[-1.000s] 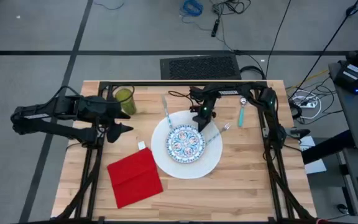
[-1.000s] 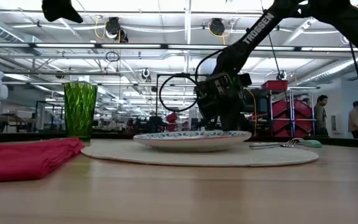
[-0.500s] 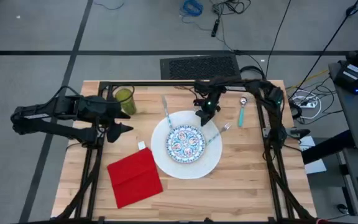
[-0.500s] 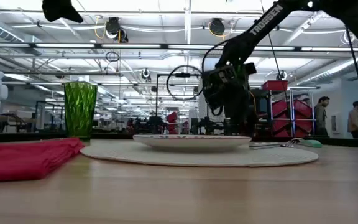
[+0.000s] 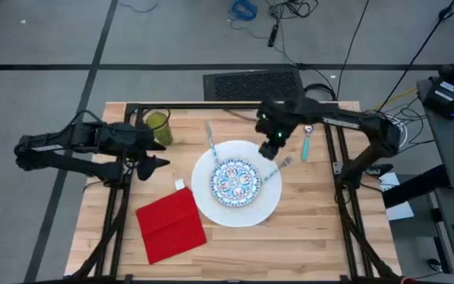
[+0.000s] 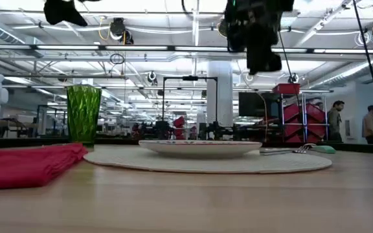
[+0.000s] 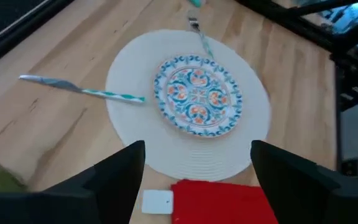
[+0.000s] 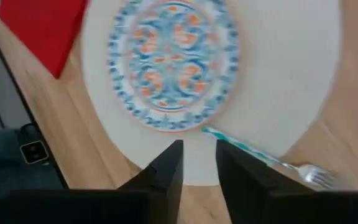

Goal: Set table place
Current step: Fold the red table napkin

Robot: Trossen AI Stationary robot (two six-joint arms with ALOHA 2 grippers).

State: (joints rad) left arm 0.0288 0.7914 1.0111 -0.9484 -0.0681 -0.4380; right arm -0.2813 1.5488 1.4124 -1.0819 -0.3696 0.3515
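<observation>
The right gripper (image 5: 271, 150) hovers over the far right rim of the large white plate (image 5: 268, 207), its 2 fingers (image 8: 164, 167) nearly together and holding nothing. The fork (image 5: 277, 168) lies diagonally, handle on the plate, tines pointing off its right edge toward the teal-handled spoon (image 5: 307, 142). The left gripper (image 5: 154, 162) waits at the table's (image 5: 306, 237) left edge, fingers (image 7: 114, 171) wide apart.

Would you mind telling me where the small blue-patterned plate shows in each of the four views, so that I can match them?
High view: small blue-patterned plate at the table's middle, on the large white plate.
Low view: thin edge-on disc at the middle.
Left wrist view: just above centre.
Right wrist view: upper middle.
Shared landmark: the red napkin, beside the white plate.
</observation>
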